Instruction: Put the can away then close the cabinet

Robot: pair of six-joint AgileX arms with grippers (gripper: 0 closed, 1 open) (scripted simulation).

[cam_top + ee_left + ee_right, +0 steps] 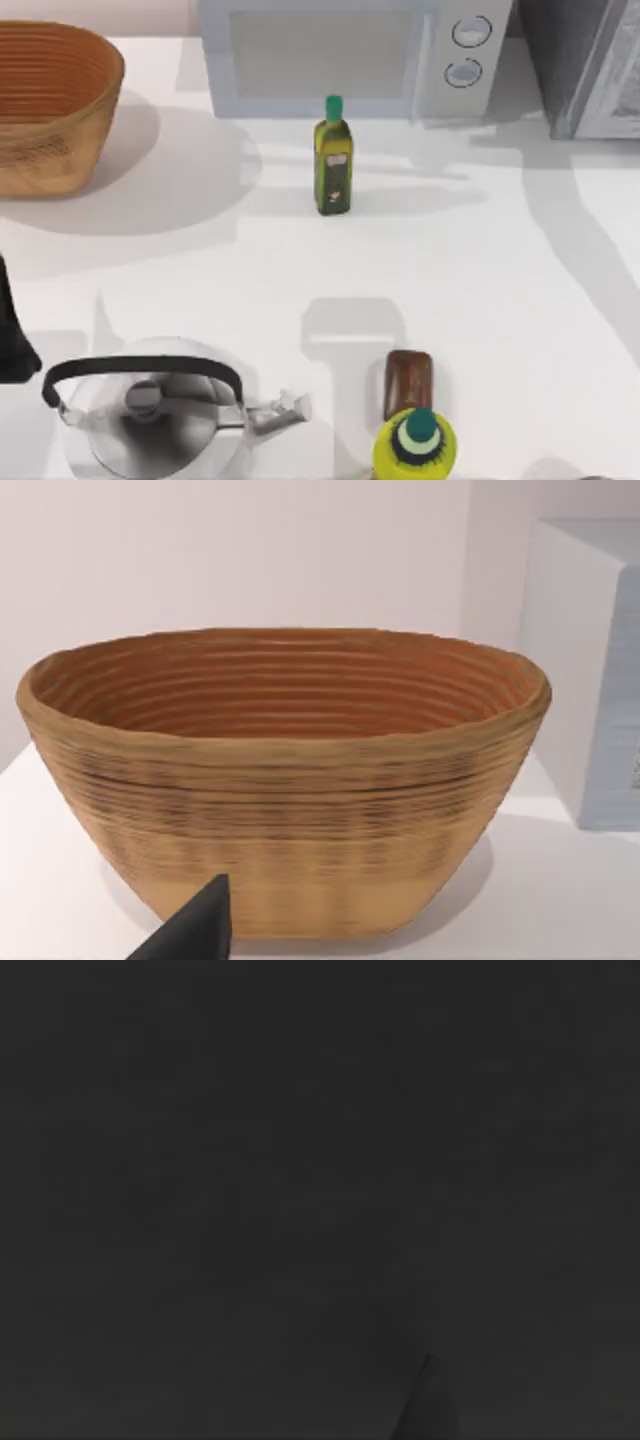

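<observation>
dark grey cabinet [580, 60] with pale framed door; pincer state: cannot tell.

Dark grey cabinet [572, 60] with pale framed door panel, partly in view at table's far right corner.

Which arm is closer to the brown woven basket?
Left. The left gripper faces the brown woven basket close by; the right wrist view is dark, so that arm is unplaced.
</observation>
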